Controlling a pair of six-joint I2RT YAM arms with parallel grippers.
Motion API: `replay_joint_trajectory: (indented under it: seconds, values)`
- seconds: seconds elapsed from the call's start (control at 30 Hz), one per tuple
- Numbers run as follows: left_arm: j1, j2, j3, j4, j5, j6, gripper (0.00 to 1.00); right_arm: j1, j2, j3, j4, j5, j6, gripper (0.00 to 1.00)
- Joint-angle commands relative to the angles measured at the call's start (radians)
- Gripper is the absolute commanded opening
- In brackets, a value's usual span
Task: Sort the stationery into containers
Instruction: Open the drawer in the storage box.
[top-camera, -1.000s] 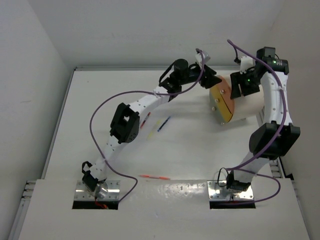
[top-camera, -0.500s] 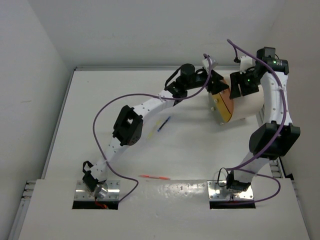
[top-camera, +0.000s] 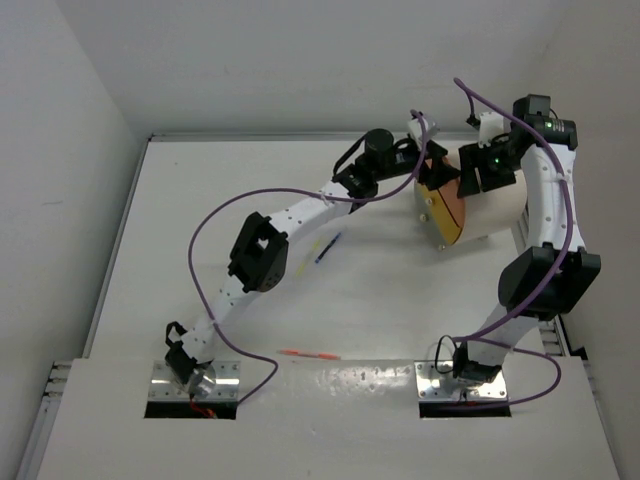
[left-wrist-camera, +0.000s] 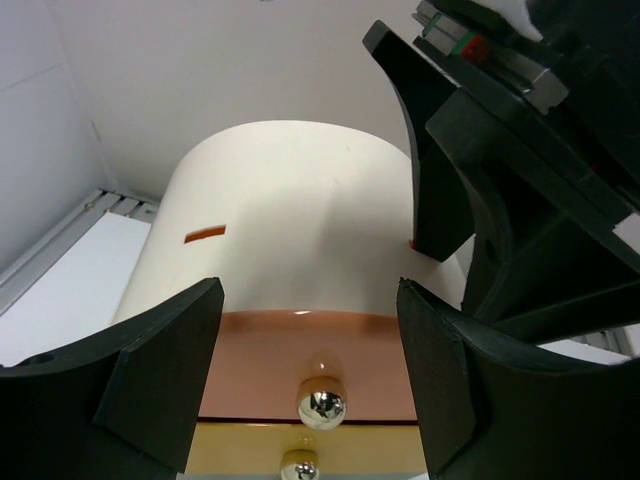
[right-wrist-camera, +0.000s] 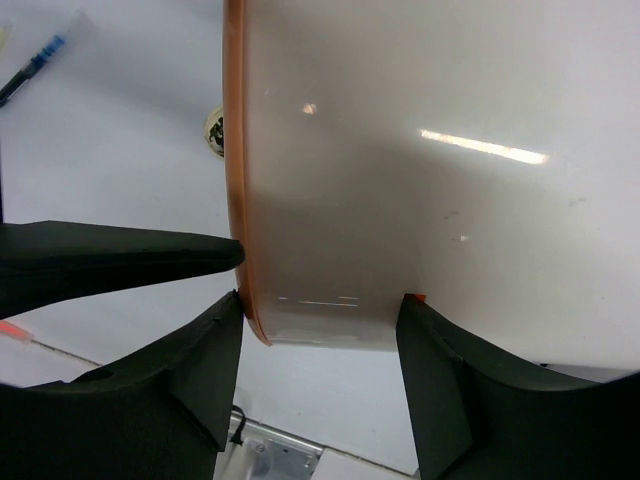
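Container (top-camera: 497, 212): cream drum, far right of table (top-camera: 200, 220), orange disc (top-camera: 447, 208) facing left.
Right gripper (right-wrist-camera: 320, 305): part open, against drum body.
Left gripper (left-wrist-camera: 310, 290): spread apart, flanking drawer knob (left-wrist-camera: 322, 405).
Blue pen (top-camera: 327, 248): mid-table.
Orange-red pen (top-camera: 308, 354): near edge.

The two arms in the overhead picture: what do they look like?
Left arm and right arm: slim white links joined by bulky black joints, each trailed by a purple cable and bolted to a shiny metal plate. The left tool and right tool each have two broad, matt black fingers. A green light glows near the right wrist.
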Motion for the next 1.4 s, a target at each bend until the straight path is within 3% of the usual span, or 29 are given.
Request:
replay_joint_trajectory:
  seconds: [0.0, 0.53, 1.03, 1.37]
  values:
    - [-0.019, 0.038, 0.055, -0.012, -0.015, 0.054, 0.76, 0.035, 0.056, -0.046, -0.314, -0.122, 0.002, 0.59]
    - [-0.022, 0.036, -0.004, -0.209, -0.059, 0.100, 0.67, 0.008, 0.050, 0.048, -0.314, -0.084, 0.001, 0.63]
    - [-0.022, 0.009, -0.034, -0.237, -0.087, 0.103, 0.66, -0.018, -0.202, -0.248, -0.027, -0.090, 0.027, 0.59]
    - [-0.024, 0.009, -0.030, -0.246, -0.076, 0.112, 0.64, -0.020, -0.191, -0.221, 0.019, -0.013, 0.053, 0.62]
